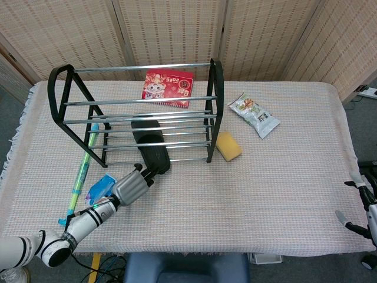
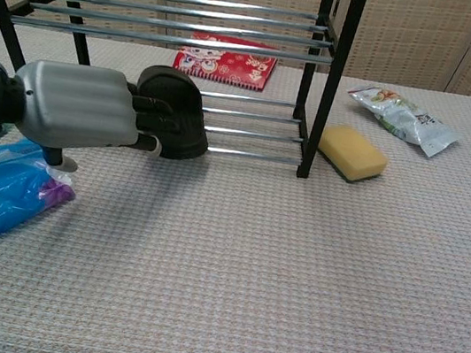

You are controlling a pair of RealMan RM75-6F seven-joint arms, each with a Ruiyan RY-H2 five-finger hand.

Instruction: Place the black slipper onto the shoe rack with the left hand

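The black slipper lies on the shoe rack's bottom rails, heel overhanging the front. The left robot hand appears spread, fingertips at the heel, seemingly releasing. Next: withdraw without dragging it off.

Both views are bright and evenly lit, with soft light from above. Shadows are faint: a dim patch lies on the worktop under the left robot hand, and thin ones under the shoe rack. Its chrome bars glint slightly. The head view is sharp throughout; in the chest view the near robot hand looks large and slightly soft.
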